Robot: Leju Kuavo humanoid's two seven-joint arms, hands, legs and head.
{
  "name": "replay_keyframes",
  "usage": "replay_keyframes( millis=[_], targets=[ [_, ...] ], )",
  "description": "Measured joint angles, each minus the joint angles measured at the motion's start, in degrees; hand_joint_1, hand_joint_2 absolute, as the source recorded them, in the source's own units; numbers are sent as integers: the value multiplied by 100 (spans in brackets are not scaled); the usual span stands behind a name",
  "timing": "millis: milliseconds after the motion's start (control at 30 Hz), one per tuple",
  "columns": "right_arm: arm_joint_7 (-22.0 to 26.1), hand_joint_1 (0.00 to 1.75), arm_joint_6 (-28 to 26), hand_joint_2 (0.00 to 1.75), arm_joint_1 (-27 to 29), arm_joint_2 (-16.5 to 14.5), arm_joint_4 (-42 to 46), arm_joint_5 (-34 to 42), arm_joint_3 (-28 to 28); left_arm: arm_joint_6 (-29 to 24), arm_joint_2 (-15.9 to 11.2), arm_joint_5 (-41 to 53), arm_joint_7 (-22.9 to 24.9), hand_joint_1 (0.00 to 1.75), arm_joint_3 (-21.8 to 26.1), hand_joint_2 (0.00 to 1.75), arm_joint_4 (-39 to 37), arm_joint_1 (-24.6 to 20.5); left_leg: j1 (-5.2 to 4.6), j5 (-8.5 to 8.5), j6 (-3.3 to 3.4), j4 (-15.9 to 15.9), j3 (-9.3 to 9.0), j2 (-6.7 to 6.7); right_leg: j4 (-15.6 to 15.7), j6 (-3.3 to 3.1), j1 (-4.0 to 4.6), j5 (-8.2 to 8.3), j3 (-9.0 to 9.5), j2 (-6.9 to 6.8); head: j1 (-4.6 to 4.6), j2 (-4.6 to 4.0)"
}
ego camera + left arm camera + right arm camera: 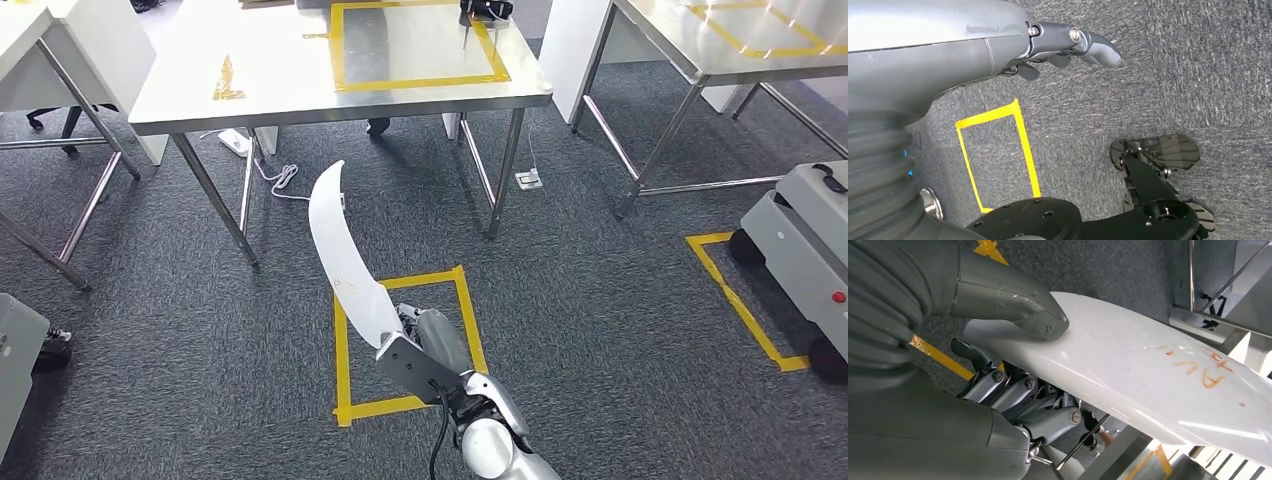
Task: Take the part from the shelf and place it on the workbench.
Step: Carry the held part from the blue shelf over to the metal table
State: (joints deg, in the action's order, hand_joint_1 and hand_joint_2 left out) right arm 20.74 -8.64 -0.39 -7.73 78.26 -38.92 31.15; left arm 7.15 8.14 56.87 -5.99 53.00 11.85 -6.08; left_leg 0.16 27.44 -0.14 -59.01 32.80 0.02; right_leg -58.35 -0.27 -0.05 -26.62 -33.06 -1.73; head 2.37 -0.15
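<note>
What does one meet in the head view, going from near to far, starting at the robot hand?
Right robot hand → white curved part that it holds → metal workbench → yellow tape rectangle on its top → dark object at the rectangle's far corner.

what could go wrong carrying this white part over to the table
The right hand grips the long curved white part only at one end, thumb on top and fingers below, so its free length may lever loose or swing. The raised tip could strike the table edge on approach. Cables on the carpet beneath the table might catch a foot.
</note>
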Motion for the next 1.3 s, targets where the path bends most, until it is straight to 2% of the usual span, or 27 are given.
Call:
replay_keyframes(
  millis=[133,1000,1133,1233,1300],
  targets=[
    [-2,162,3,175,-1,-7,-14,21,0,1,-3,2,0,0,2,175,0,2,1,-3,1,0,1,0,-2,15,-1,2,-5,0,-1,0],
    [-9,162,-102,175,-24,-7,-161,142,0,0,-4,91,20,0,2,175,-2,-3,22,-17,-21,7,4,0,-20,8,14,-2,-23,0,-1,0],
    [21,162,-11,175,-33,-7,-161,383,-24,1,-5,99,20,0,2,175,-2,-2,21,-17,-21,7,4,0,-20,9,13,-2,-23,0,-1,0],
    [78,162,58,175,-28,-14,-161,529,-62,2,-16,98,17,0,2,175,-1,2,-7,-11,33,12,30,1,22,55,-10,23,-8,-6,-3,0],
    [107,162,72,175,-22,-27,-161,544,-70,1,-9,94,7,0,2,175,0,4,22,-68,95,126,-27,15,29,103,-3,4,-5,14,-2,0]
  ],
)
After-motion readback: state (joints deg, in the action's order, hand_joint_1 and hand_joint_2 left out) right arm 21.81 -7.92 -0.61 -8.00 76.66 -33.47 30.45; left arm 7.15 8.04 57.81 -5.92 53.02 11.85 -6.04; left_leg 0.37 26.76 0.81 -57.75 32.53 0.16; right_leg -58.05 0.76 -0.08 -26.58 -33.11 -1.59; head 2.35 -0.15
